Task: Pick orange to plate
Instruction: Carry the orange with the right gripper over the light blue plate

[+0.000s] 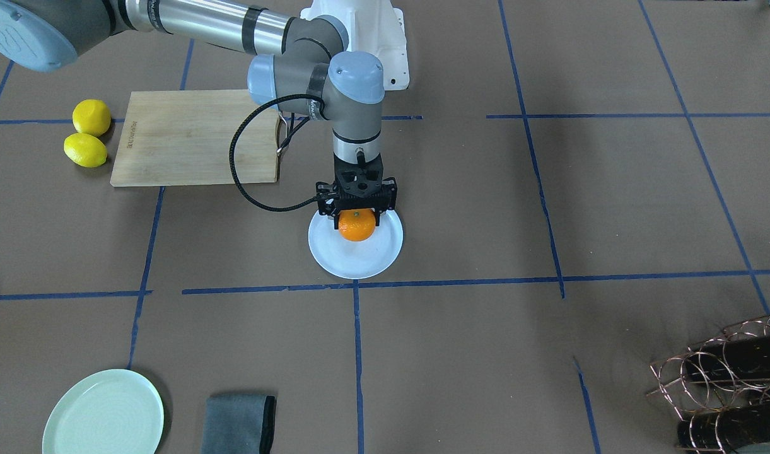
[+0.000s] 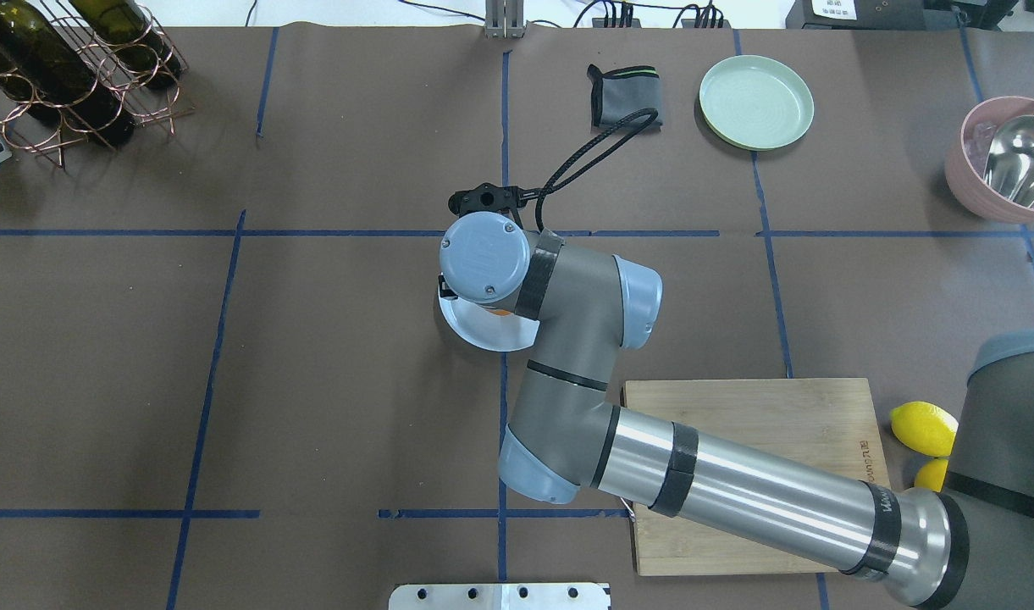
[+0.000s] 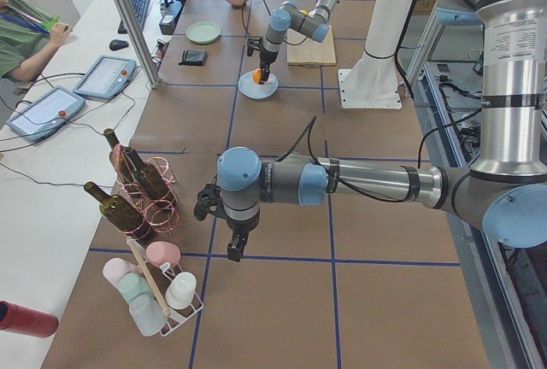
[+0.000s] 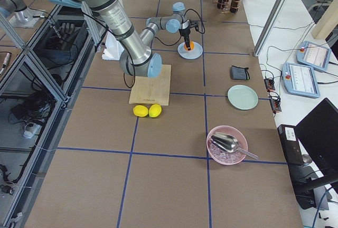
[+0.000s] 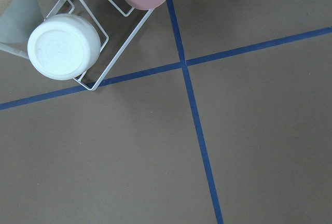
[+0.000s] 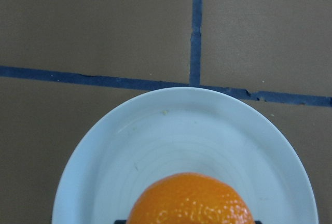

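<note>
The orange (image 1: 357, 227) was gripped between the two fingers of the right pincer (image 1: 357, 217), which was clenched on its flanks. It hung over the pale plate (image 1: 359, 261), or sat on it; contact between fruit and plate could not be judged. In the front-facing view the fruit lay off-centre, toward the plate's 12 o'clock rim.

**Hazards.**
- The orange was nearly spherical and the plate's rim low. Letting go from too high could let the fruit roll or bounce over the 12 o'clock edge onto the surface (image 1: 485, 208).
- Pressing down near the rim could tip the light plate or slide it across the paper.
- Too tight a squeeze could bruise the soft rind.

**Materials.**
- The orange had dimpled, slightly glossy skin with a small greenish stem scar on top.
- The plate was round, shallow and smooth, bluish-white with faint concentric rings.
- The surface was matt brown paper crossed by blue tape lines.

**Surroundings, seen from the plate in the front-facing view.**
- A flat bamboo cutting board (image 1: 195, 135) lay at 10 o'clock.
- Two matt yellow lemons (image 1: 91, 117) lay beyond the board.
- A mint-green plate (image 1: 104, 413) lay at 8 o'clock.
- A folded grey cloth (image 1: 239, 424) lay at 7 o'clock.

The left pincer (image 3: 235, 248) hung well apart from all of these. Whether it was released or clenched could not be told.
</note>
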Action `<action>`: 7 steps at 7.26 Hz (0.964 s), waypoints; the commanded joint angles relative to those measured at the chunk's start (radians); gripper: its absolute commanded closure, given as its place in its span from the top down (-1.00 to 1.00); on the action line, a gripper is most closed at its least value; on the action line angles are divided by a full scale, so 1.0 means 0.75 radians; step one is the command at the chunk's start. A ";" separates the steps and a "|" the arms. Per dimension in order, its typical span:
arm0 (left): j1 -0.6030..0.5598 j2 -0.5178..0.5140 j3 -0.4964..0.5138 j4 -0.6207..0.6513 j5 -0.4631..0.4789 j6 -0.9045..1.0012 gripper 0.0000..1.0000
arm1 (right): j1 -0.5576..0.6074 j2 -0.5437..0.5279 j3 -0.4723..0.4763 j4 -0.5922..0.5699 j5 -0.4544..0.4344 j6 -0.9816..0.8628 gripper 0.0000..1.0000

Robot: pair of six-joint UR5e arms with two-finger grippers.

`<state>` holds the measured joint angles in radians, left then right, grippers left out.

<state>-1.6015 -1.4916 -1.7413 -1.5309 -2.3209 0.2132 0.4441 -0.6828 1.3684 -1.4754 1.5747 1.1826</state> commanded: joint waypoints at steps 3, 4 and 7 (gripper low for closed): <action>0.000 -0.001 0.000 0.000 -0.002 0.000 1.00 | -0.001 0.014 -0.045 0.002 -0.003 0.018 0.83; 0.000 0.001 0.000 0.000 -0.002 0.000 1.00 | -0.001 0.014 -0.051 0.002 -0.003 0.025 0.97; 0.000 -0.001 0.000 0.000 -0.004 0.000 1.00 | 0.078 0.015 0.006 -0.010 0.052 0.009 1.00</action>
<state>-1.6015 -1.4920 -1.7421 -1.5309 -2.3234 0.2132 0.4586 -0.6709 1.3444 -1.4740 1.5832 1.1999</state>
